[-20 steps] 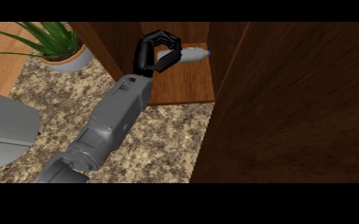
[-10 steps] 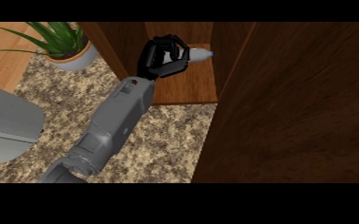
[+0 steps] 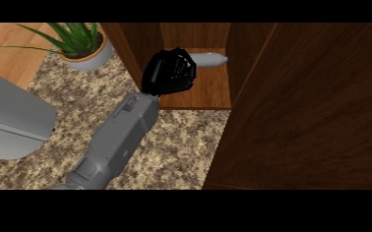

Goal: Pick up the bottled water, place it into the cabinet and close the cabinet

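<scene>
The cabinet opening is narrowed by its side wall on the left and the open door on the right. The gap between them is largely filled by the hand and bottle. Left of the cabinet, the bench is partly taken up by a plant.

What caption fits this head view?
Left hand empty in front of the bottled water lying on the open cabinet's shelf, beside a potted plant.
</scene>
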`<state>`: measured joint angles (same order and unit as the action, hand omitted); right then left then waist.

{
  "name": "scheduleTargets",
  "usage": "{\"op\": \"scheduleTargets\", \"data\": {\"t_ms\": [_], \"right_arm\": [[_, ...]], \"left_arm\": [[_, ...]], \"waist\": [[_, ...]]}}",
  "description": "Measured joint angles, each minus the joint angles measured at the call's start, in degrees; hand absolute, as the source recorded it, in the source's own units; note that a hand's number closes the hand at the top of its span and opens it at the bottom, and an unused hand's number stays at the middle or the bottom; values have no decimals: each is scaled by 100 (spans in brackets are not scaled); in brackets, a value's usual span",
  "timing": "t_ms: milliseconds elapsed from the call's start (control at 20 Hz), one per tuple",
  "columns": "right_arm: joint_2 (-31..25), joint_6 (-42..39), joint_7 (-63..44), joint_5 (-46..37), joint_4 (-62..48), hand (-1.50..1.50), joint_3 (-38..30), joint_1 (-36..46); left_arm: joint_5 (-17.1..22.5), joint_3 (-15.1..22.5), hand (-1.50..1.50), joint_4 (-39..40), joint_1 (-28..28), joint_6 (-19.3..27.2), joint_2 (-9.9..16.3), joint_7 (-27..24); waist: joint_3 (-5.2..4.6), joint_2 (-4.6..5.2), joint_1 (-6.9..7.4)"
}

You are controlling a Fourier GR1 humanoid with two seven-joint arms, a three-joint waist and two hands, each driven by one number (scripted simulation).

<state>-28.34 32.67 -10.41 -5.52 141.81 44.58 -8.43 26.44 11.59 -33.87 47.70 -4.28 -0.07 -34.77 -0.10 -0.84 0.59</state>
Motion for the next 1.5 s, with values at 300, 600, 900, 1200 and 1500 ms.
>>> {"op": "scheduleTargets", "data": {"t_ms": [300, 600, 900, 1200, 1500], "right_arm": [[-158, -50, -38, 28, -36, 150, 76, 45], [-399, -470, -208, 120, -3, 150, 361, 284], [-425, -734, -472, 210, -2, 150, 420, 600], [-77, -789, -1031, 189, -118, 150, 448, 1154], [923, -740, -2033, -43, -278, 150, 486, 2272]], "left_arm": [[153, 356, 150, -1209, -1010, -15, 24, 313], [368, 425, 150, -2499, -2337, -144, 480, 488], [520, 470, 150, -4105, -3721, -96, 1066, 700], [800, 308, 150, -5557, -5075, -245, 1764, 867], [1195, -74, 150, -6819, -6235, -418, 2324, 983]], "waist": [[15, -63, 164], [9, -66, 312], [4, -53, 352], [-6, -25, 329], [-8, 13, 243]]}}
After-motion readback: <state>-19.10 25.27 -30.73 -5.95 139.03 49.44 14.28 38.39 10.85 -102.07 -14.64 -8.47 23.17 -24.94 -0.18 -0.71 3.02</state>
